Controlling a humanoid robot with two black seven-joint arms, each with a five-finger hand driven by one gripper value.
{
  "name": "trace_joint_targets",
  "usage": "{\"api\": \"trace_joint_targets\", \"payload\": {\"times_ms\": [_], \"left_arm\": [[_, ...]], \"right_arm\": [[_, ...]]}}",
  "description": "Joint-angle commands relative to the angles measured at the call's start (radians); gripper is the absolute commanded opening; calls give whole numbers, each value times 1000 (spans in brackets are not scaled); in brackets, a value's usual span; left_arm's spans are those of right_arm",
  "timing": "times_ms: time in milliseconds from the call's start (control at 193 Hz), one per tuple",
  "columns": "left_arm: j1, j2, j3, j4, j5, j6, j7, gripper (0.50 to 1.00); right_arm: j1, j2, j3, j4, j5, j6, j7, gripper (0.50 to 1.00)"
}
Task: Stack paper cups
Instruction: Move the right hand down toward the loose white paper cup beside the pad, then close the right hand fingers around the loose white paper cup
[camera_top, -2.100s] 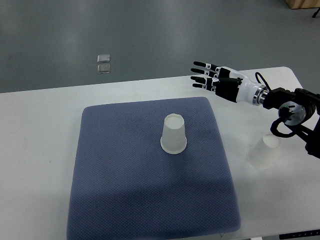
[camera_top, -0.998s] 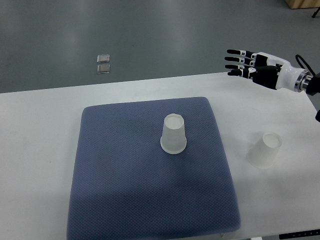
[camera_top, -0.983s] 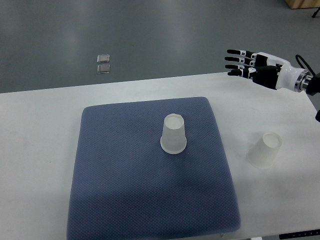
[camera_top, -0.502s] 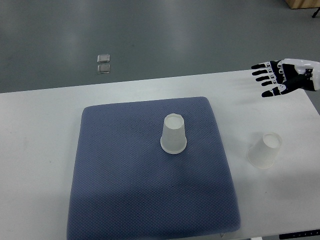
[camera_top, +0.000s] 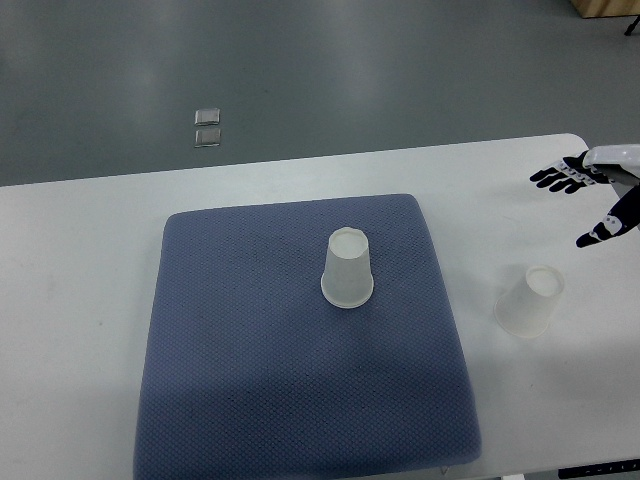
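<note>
One paper cup (camera_top: 347, 269) stands upside down near the middle of the blue-grey mat (camera_top: 250, 380). A second paper cup (camera_top: 528, 299) stands upside down and slightly tilted on the white table (camera_top: 80, 260), right of the mat. My right hand (camera_top: 588, 200) shows at the right edge, above the table and beyond the second cup, with fingers spread and empty. It touches neither cup. My left hand is out of view.
The table's far edge runs behind the mat, with grey floor beyond it. Two small square floor fittings (camera_top: 208, 127) lie on the floor at the back left. The table's right edge is well away from the second cup.
My right hand has pulled back from over the mat's far right corner to the picture's right edge, staying open. Both cups have stayed where they were.
</note>
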Motion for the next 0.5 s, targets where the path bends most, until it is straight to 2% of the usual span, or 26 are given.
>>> {"api": "trace_joint_targets", "payload": {"times_ms": [0, 259, 496], "left_arm": [[0, 0, 0, 0, 0, 0, 0, 1000], [0, 0, 0, 0, 0, 0, 0, 1000], [0, 0, 0, 0, 0, 0, 0, 1000]], "right_arm": [[-38, 5, -2, 32, -72, -36, 7, 921], [-110, 49, -87, 55, -240, -225, 10, 921], [-124, 64, -139, 55, -269, -294, 10, 921]]}}
